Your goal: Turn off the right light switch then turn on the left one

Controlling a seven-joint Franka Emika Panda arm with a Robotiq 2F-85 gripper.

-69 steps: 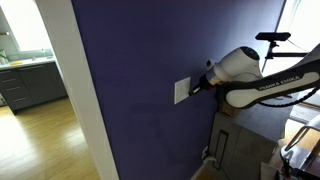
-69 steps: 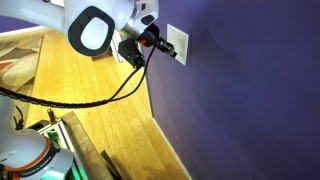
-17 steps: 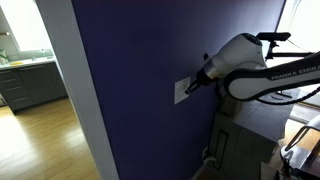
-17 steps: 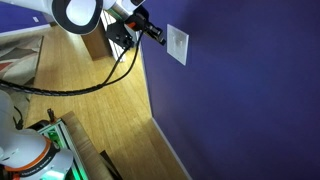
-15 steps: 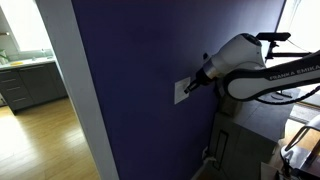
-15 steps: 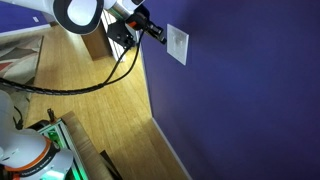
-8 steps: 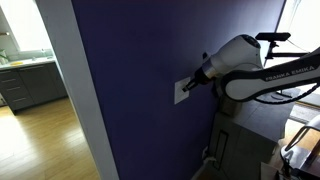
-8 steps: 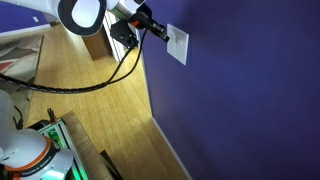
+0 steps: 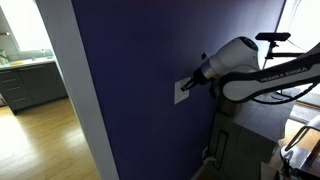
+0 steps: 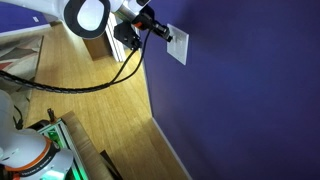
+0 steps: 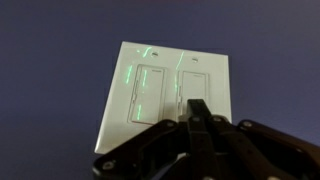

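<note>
The small white wall plate (image 11: 170, 95) sits on the dark purple wall; it also shows in both exterior views (image 9: 181, 92) (image 10: 178, 45). In the wrist view the left rocker (image 11: 150, 92) and the right rocker (image 11: 200, 90) stand side by side. My gripper (image 11: 195, 110) is shut, fingers together and empty, with its tip over the lower part of the right rocker. In both exterior views the fingertips (image 9: 188, 86) (image 10: 168, 36) are at the plate. I cannot tell whether they touch it.
A white door frame (image 9: 75, 90) borders the purple wall, with a kitchen and wooden floor (image 9: 40, 140) beyond. The wooden floor (image 10: 90, 110) also lies below the arm. Black cables (image 10: 100, 82) hang from the arm. Equipment (image 10: 40, 150) stands at the floor's lower corner.
My gripper has moved in toward the wall plate; its tip is now at the plate, where a second ago it stood a little off it.
</note>
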